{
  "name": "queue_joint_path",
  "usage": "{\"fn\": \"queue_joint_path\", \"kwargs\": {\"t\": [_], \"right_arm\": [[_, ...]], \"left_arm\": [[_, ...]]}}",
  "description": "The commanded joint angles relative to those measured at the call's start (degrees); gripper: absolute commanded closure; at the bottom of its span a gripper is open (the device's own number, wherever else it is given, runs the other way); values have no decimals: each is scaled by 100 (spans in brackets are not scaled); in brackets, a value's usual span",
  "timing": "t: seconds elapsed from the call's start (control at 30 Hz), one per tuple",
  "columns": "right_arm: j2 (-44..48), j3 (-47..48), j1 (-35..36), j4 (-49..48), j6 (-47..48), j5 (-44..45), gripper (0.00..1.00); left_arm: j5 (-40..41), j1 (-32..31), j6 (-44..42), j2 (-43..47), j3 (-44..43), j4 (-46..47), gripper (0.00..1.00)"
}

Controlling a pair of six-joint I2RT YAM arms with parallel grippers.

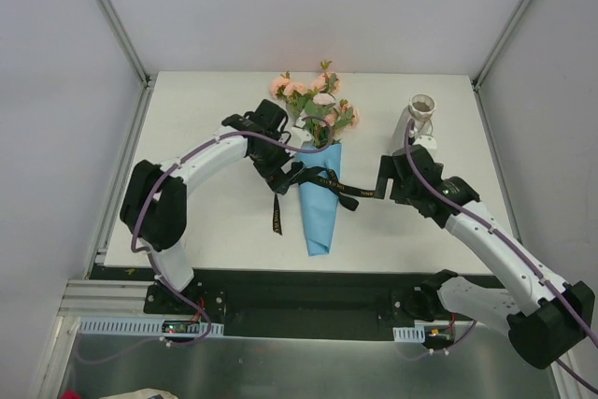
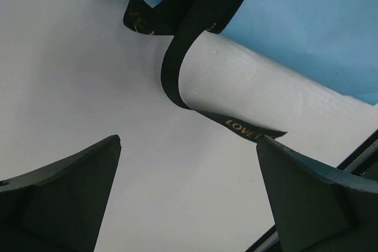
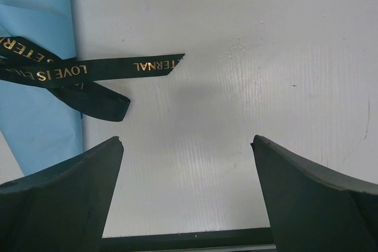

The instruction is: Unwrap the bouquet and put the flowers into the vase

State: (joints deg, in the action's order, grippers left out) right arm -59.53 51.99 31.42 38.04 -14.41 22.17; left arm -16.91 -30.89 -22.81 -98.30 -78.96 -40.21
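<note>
My left claw (image 2: 189,196) and right claw (image 3: 186,196) both gape wide, empty, flanking the bouquet of peach-pink roses in a blue paper cone (image 1: 320,210) lying on the white bench (image 1: 206,231), blooms toward twelve o'clock. Its gold-lettered black ribbon (image 3: 118,70) looks limp and light (the loose tail seems the place to pinch); the paper should crease easily. The slim whitish vase (image 1: 418,111) sits at two o'clock.

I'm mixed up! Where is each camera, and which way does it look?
Top: above and behind the arms, looking down on table, bouquet, vase; both arms show.
Left wrist: on the left arm, looking down at a ribbon tail and blue paper; open left gripper shows.
Right wrist: on the right arm, looking down at the other ribbon tail; open right gripper shows.
Shared: both wrists see ribbon and blue paper.
</note>
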Motion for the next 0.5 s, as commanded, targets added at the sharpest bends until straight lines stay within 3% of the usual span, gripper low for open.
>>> {"fn": "queue_joint_path", "kwargs": {"t": [0.0,0.17,0.27,0.37,0.47], "right_arm": [[283,-136,-22,-166,-88,190,6],[407,-329,-39,-192,-79,235,7],[495,-443,-57,-262,-97,235,9],[495,-514,-57,-324,-97,244,9],[442,-593,-66,-586,-53,200,9]], "left_arm": [[108,-188,-207,-391,-190,469,1],[337,-303,-207,-760,-120,953,7],[215,-321,-242,-883,-129,1076,25],[179,-329,-286,-1033,-155,1111,31],[258,-338,-373,-1156,-120,1199,48]]}}
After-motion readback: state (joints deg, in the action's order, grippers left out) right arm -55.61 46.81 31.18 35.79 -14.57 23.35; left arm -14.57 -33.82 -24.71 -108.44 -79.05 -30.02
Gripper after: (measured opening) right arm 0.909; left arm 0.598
